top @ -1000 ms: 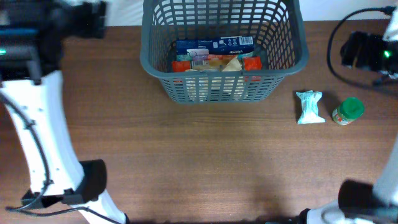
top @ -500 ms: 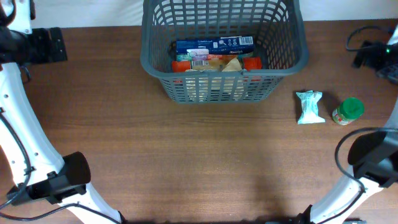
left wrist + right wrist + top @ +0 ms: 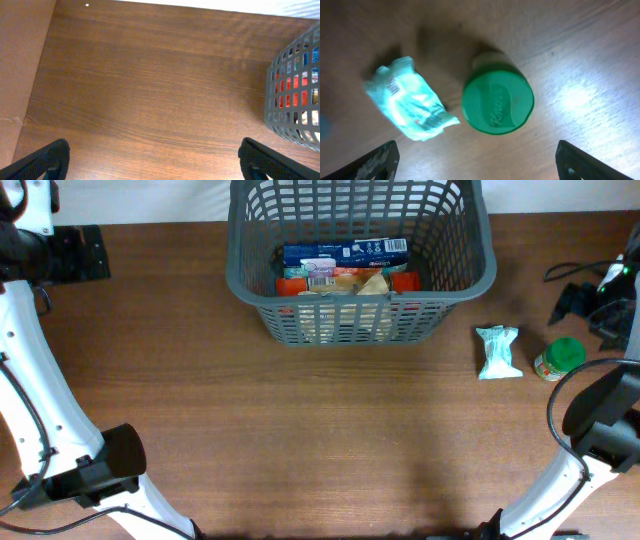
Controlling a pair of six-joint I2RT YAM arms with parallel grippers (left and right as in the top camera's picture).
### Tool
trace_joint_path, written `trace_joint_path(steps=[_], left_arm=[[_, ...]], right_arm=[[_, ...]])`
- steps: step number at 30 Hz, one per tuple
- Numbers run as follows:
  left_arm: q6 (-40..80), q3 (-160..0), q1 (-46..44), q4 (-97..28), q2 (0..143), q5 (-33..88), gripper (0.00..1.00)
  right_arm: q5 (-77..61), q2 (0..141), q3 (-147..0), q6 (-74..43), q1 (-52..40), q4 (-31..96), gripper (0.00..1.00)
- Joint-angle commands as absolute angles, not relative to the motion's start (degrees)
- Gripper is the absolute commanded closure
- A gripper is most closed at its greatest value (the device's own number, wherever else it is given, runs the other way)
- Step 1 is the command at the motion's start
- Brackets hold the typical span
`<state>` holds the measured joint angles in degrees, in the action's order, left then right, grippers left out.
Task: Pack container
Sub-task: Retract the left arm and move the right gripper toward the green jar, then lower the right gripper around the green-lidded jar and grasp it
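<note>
The dark grey mesh basket (image 3: 470, 275) stands at the table's far middle and holds a blue box (image 3: 345, 252) and several red and tan packs. Its corner shows in the left wrist view (image 3: 295, 95). A green-lidded jar (image 3: 560, 358) and a pale teal packet (image 3: 498, 351) lie on the table right of the basket. In the right wrist view the jar's lid (image 3: 498, 102) and the packet (image 3: 410, 106) lie below my open, empty right gripper (image 3: 480, 162). My right gripper (image 3: 590, 298) hovers just beyond the jar. My left gripper (image 3: 155, 160) is open and empty over bare wood, far left.
The wooden table (image 3: 320, 440) runs out to the front. My arm bases stand at the front left (image 3: 100, 475) and front right (image 3: 600, 435) corners. A cable loops near the right edge.
My right arm has swung in from the far right corner to above the jar and packet. The left arm settled at the far left a second ago and has stayed since.
</note>
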<state>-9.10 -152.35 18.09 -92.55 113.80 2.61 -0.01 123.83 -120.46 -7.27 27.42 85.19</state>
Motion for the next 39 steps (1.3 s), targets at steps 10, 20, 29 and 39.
trace_joint_path(steps=[10,20,29,39], left_arm=[[-8.19,-152.27,18.28,-92.64,113.45,3.25,0.01],[-8.19,-152.27,18.28,-92.64,113.45,3.25,0.01],[-8.19,-152.27,18.28,-92.64,113.45,3.25,0.01],[-8.19,-152.27,18.28,-92.64,113.45,3.25,0.01]], right_arm=[[0.45,124.44,-110.96,-6.22,30.52,80.4,0.08],[0.45,124.44,-107.48,-6.5,30.41,73.87,0.07],[-0.43,124.46,-101.78,-8.69,30.41,68.05,0.07],[-0.45,124.46,-98.0,-8.69,30.41,63.57,0.07]])
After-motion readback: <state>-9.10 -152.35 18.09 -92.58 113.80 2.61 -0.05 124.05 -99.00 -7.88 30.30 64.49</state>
